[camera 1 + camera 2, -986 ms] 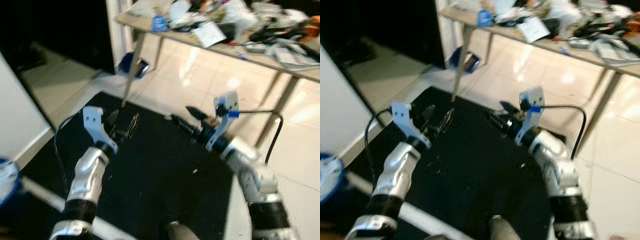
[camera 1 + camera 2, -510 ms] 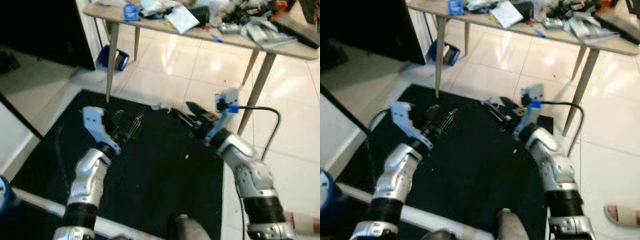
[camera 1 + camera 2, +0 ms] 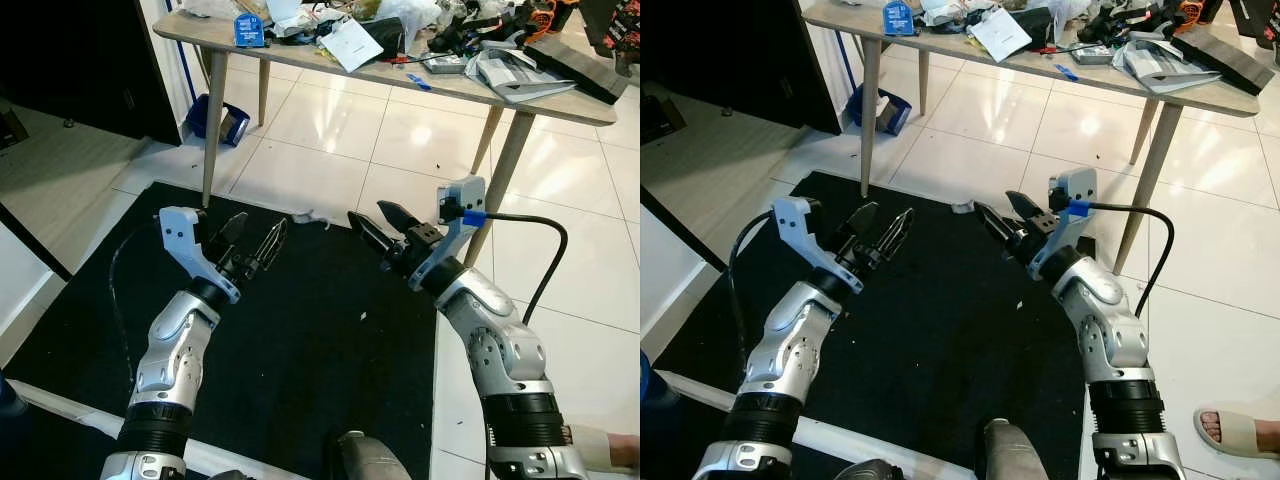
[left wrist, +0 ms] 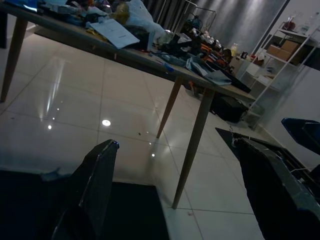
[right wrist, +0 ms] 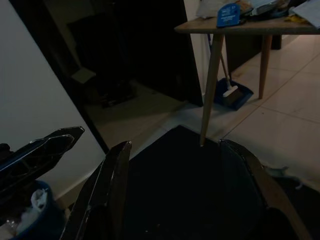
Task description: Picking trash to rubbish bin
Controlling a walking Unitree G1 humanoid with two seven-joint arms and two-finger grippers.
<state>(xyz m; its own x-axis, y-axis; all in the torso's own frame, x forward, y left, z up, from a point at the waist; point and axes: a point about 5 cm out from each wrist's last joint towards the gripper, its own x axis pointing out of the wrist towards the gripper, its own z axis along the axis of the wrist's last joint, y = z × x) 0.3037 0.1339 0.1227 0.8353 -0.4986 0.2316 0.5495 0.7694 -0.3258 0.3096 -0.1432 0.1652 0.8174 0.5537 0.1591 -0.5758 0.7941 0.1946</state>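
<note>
**Both arms raised over the black mat, end effectors empty**

A blue bin (image 5: 27, 222) holding pale crumpled trash (image 5: 35, 200) stands beside the white wall, seen in the right wrist view. A small pale scrap (image 3: 308, 216) lies on the tiles at the far edge of the black mat (image 3: 300, 340), near a leg of the cluttered tabletop (image 3: 560, 100). A blue dustpan (image 3: 215, 118) leans beneath that tabletop. The left end effector (image 3: 252, 243) and right end effector (image 3: 382, 224) are held forward above the mat, fingers spread apart and grasping nothing, tips angled toward each other. A sandalled foot (image 3: 1238, 432) rests on the tiles at right.
</note>
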